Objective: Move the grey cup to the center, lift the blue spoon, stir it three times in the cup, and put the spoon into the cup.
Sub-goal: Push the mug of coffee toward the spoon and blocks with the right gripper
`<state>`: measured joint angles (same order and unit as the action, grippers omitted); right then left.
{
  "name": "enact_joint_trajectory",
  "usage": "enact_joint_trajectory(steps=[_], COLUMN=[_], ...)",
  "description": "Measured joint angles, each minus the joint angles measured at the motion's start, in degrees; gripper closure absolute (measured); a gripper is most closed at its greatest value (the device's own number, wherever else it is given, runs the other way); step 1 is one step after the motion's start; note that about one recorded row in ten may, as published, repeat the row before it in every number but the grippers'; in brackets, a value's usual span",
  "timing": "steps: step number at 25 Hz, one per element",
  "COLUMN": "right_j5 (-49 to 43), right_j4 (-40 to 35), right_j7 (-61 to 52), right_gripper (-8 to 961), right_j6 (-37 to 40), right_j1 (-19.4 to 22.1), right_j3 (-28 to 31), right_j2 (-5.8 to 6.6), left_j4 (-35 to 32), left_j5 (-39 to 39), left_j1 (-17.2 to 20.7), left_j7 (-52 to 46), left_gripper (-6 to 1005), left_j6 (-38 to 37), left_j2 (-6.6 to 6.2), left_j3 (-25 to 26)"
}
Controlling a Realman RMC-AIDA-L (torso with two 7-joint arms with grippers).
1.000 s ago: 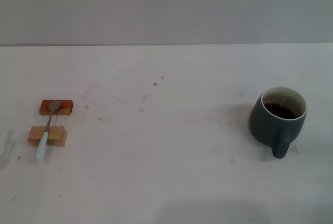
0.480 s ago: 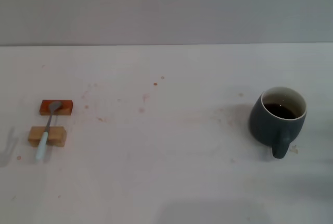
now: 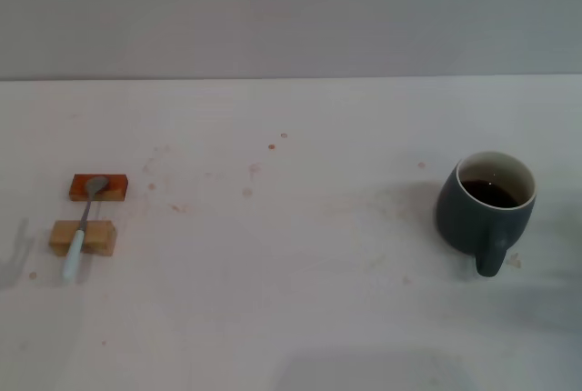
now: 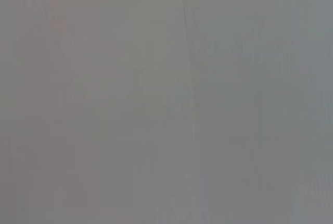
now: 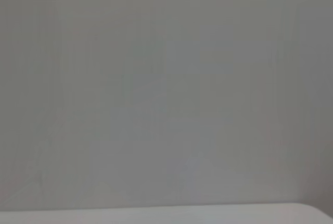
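The grey cup (image 3: 485,206) stands at the table's (image 3: 300,300) right, the blue spoon (image 3: 82,226) bridges two blocks (image 3: 83,237) for easy pinching; neither gripper's fingers show.

Table (image 3: 291,318): pale, lightly stained. On it: grey cup (image 3: 485,207) at right, upright, w/ dark liquid; red block (image 3: 98,188) & tan block (image 3: 83,237) at left, near each other.

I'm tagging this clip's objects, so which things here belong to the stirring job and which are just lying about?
Job:
- grey cup, at the table's right, dark liquid inside, handle toward the camera
- blue spoon, at the left

Lying about:
- orange-red block, under the spoon's bowl
- tan wooden block, under its handle

Neither gripper is in view.
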<state>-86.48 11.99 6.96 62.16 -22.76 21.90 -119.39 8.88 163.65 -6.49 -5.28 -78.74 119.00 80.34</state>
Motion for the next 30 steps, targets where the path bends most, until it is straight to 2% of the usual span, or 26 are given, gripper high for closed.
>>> enact_joint_trajectory(steps=[30], right_j5=[-0.18], right_j4=[1.08], right_j7=[0.01], right_gripper=[954], right_j6=[-6.39], right_j1=[-4.78], right_j3=[-4.57], right_j2=[-0.06], left_j4=[-0.01], left_j5=[0.00], left_j1=[-1.07], left_j7=[-0.35], left_gripper=[185], left_j6=[-0.38], left_j2=[0.09], left_j3=[-0.34])
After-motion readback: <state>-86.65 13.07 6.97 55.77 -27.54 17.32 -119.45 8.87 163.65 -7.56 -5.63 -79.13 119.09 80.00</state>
